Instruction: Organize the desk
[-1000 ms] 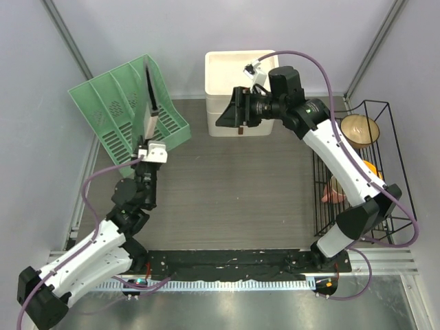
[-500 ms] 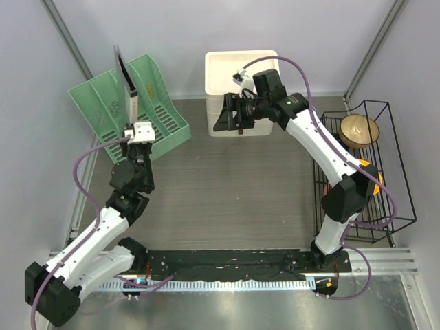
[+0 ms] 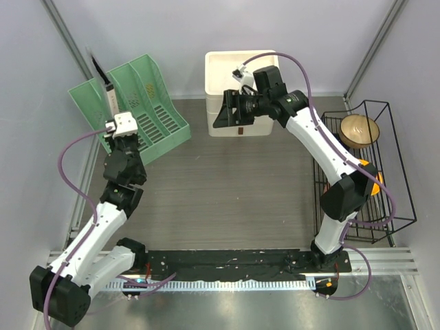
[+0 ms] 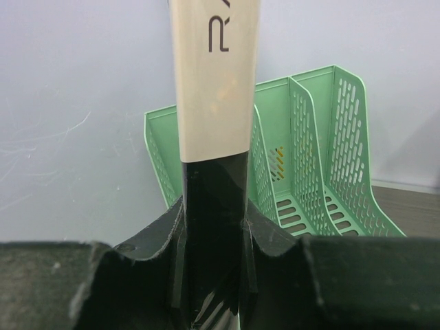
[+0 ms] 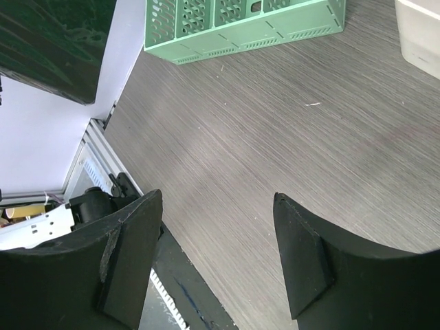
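The desk [image 3: 234, 199] is a dark wood-grain top, also seen in the right wrist view [image 5: 275, 124]. My left gripper [image 3: 111, 104] is shut on a black notebook with a cream band [image 3: 103, 77]. It holds the notebook upright on edge above the left end of a green file rack [image 3: 148, 103]. In the left wrist view the notebook [image 4: 214, 89] rises from between the jaws, with the rack [image 4: 309, 158] behind it. My right gripper [image 3: 221, 115] is open and empty, held above the desk in front of a white bin [image 3: 240, 72]. Its jaws stand wide apart [image 5: 220, 254].
A black wire rack [image 3: 402, 199] stands at the right edge with a wooden bowl [image 3: 359, 130] and an orange item [image 3: 375, 180] in it. The green rack [image 5: 240, 24] and the bin corner [image 5: 419, 34] show in the right wrist view. Grey walls close the back and sides.
My left arm has carried the notebook leftward, from over the rack's middle slots to above its left end. My right gripper has lowered slightly and stayed open.
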Robot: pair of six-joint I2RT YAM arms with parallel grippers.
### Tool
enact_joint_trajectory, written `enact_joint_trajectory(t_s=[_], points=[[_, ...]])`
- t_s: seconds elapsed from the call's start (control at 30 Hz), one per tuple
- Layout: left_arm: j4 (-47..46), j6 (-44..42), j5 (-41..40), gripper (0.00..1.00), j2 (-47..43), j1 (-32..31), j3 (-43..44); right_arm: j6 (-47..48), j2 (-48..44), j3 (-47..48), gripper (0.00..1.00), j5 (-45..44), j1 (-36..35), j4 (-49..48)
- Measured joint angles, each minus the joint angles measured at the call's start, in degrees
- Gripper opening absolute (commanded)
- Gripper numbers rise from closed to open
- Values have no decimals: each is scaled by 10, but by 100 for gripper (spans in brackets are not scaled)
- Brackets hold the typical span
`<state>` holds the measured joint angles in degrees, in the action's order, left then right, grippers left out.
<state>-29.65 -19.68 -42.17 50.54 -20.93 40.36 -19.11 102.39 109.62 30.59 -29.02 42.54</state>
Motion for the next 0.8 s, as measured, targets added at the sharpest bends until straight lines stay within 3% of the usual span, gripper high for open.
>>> enact_joint_trajectory(t_s=[0.33, 0.8], points=[[-5, 9, 6, 0, 23, 36, 0, 4, 13, 0, 70, 2, 3, 5], [-14, 118, 102, 0, 102, 184, 0, 6, 19, 0, 70, 7, 6, 6]])
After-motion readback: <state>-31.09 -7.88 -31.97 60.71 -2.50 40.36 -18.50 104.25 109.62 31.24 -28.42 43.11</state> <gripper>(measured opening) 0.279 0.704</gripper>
